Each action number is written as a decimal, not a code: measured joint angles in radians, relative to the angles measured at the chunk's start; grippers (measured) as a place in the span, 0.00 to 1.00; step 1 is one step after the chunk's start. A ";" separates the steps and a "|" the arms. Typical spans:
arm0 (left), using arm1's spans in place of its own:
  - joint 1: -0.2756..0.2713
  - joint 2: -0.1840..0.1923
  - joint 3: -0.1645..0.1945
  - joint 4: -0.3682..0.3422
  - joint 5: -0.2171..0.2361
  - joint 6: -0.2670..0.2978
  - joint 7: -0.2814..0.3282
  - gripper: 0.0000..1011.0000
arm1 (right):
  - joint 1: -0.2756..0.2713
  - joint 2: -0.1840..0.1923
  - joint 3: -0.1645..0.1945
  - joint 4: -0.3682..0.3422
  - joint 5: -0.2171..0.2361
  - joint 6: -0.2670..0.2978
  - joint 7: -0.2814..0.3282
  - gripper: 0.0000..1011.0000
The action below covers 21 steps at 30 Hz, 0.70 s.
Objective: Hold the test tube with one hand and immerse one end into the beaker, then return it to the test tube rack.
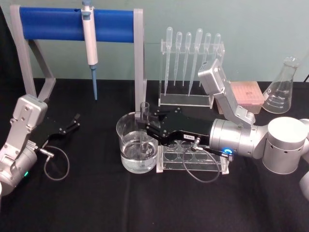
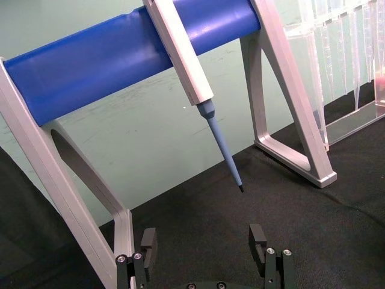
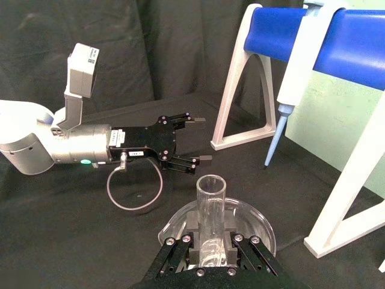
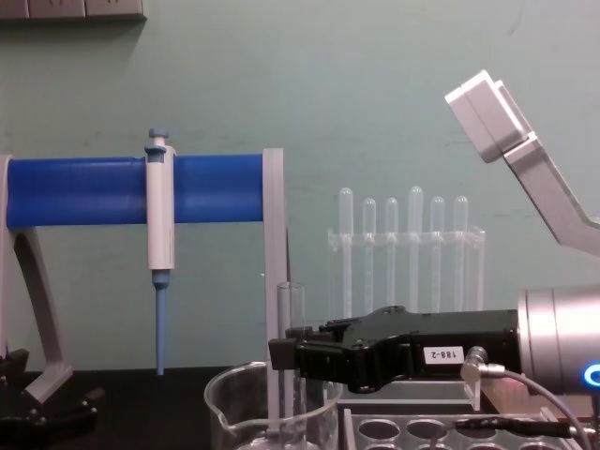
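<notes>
Glass test tube (image 1: 144, 126) upright inside beaker (image 1: 126, 135).

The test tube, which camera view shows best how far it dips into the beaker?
The head view: the test tube stands upright in the beaker, its lower end under the water, with the right gripper clamped on it. The chest view cuts off its bottom end. The right wrist view looks down on its rim.

Tube (image 1: 144, 126) upright in beaker (image 1: 126, 140), rack (image 1: 193, 157) just right of it, pipettor (image 1: 90, 43) on stand (image 1: 63, 24) behind, flask (image 1: 282, 89) far right.
</notes>
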 joint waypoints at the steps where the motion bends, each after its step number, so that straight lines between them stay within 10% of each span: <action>1: 0.000 0.000 0.000 0.000 0.000 0.000 0.000 0.99 | 0.000 0.000 0.000 0.000 0.000 0.000 0.000 0.22; 21: 0.000 0.000 0.000 0.000 0.000 0.000 0.000 0.99 | 0.000 0.000 0.000 0.000 0.000 0.000 0.000 0.22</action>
